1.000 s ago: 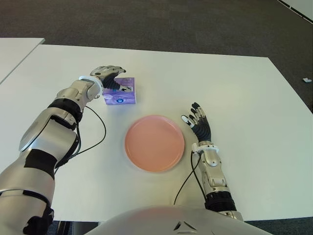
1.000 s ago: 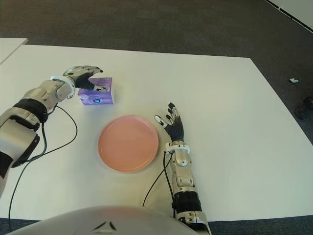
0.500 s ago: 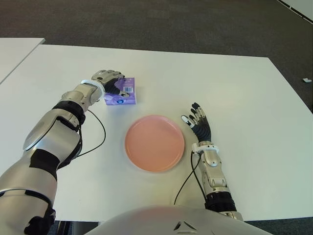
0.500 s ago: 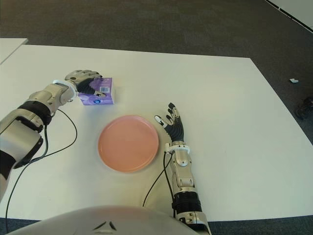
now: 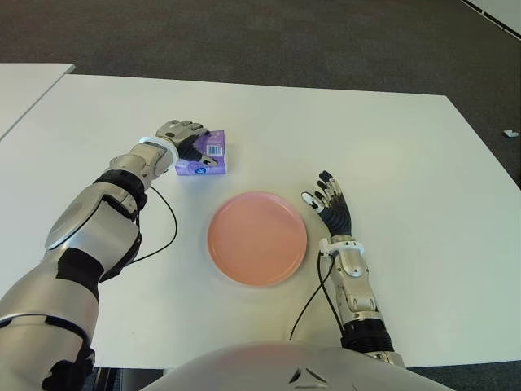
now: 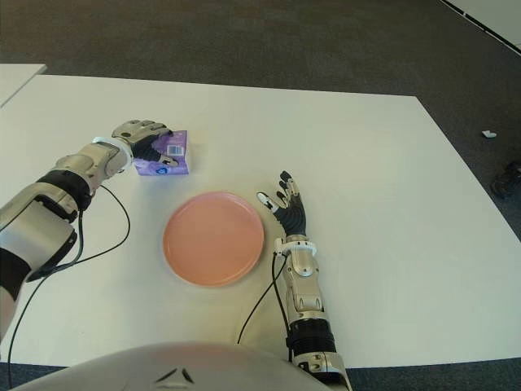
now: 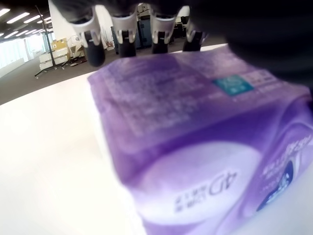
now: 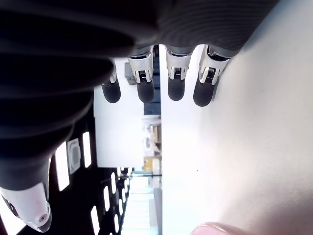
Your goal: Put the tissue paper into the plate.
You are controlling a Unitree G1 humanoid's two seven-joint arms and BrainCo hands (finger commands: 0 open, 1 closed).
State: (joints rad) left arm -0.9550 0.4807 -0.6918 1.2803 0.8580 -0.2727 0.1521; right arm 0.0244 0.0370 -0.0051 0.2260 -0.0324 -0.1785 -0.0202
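A purple tissue paper pack [image 5: 208, 157] lies on the white table [image 5: 391, 138], behind and to the left of the pink plate [image 5: 257, 238]. My left hand [image 5: 186, 138] sits on the pack's left end, its fingers spread over the top. In the left wrist view the pack [image 7: 195, 147] fills the frame, with the fingertips [image 7: 124, 36] draped over its far edge. The plate holds nothing. My right hand [image 5: 330, 204] shows just right of the plate, fingers spread and holding nothing.
A black cable [image 5: 167, 220] loops on the table from my left arm, to the left of the plate. A second white table [image 5: 24, 81] adjoins at the far left. Dark carpet [image 5: 285, 32] lies beyond the far edge.
My left hand has come down from above the pack onto it, and its fingers now rest over the top. The pack, the plate and the right hand have stayed put.
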